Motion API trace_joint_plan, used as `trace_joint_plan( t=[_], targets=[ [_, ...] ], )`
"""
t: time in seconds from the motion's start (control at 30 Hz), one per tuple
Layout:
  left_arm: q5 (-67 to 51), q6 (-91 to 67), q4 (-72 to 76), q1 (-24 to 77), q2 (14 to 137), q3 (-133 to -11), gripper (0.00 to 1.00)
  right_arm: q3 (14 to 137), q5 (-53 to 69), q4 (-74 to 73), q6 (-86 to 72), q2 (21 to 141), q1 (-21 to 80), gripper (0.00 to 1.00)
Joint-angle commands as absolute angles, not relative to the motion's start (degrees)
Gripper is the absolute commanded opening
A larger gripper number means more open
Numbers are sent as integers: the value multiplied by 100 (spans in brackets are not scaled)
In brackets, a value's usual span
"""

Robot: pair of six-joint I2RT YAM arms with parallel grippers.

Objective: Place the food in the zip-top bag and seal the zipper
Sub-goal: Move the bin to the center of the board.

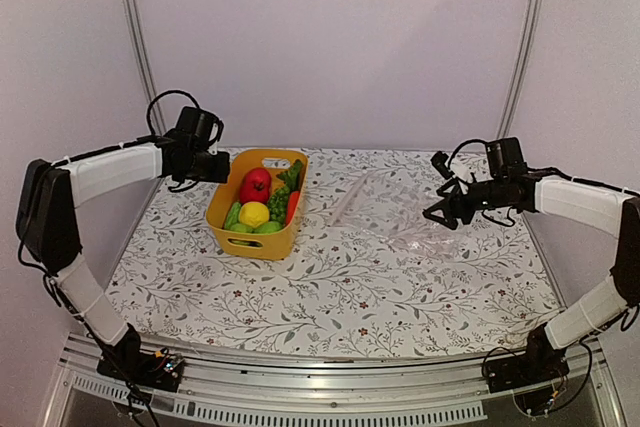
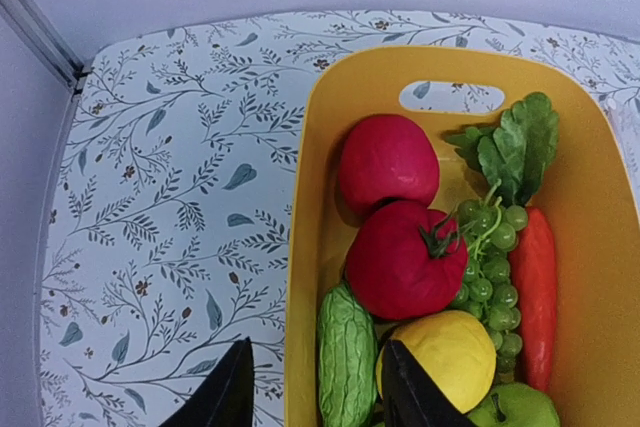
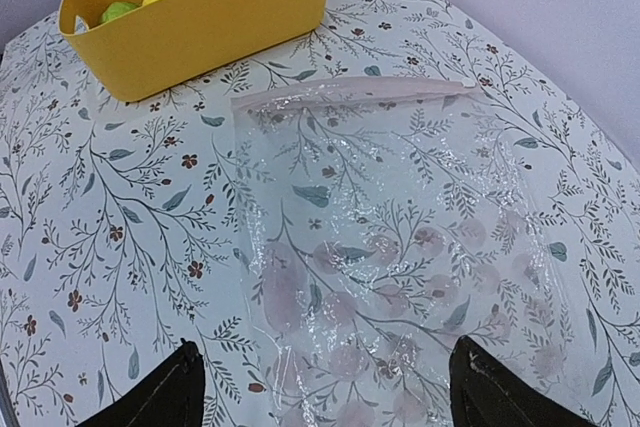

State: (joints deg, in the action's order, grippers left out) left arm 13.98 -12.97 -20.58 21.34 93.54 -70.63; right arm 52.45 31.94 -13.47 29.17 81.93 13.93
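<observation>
Judging by looks, the food in the basket was light, hard and slick; the tomato suited a grip across its waist. The left gripper straddled the basket's wall, jaws half spread, pinching nothing. Right of the basket lay the limp zip-top bag, best pinched beside its zipper; the right gripper hovered above, jaws spread wide.

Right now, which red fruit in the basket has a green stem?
The red tomato nearer the left gripper; the red fruit by the handle slot shows no stem.
</observation>
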Motion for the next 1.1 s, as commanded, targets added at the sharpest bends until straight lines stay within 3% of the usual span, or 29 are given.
trace_joint_plan(
  t=[0.0, 0.37, 0.7, 1.07],
  targets=[
    [1046, -1339, -2566, 1935, 9928, -7670, 42, 5440, 3021, -1548, 3123, 8304, 1484, 82],
    [1163, -1302, -2875, 1750, 10734, -8131, 26, 5489, 3014, -1675, 3230, 8344, 1486, 81],
    [1017, -1360, -2948, 1893, 10187, -7643, 0, 5546, 2998, -1750, 3252, 8484, 1670, 80],
    [428, -1999, -2542, 2199, 8195, -5657, 0, 5854, 1894, -1888, 3580, 9019, 2738, 78]
  ],
)
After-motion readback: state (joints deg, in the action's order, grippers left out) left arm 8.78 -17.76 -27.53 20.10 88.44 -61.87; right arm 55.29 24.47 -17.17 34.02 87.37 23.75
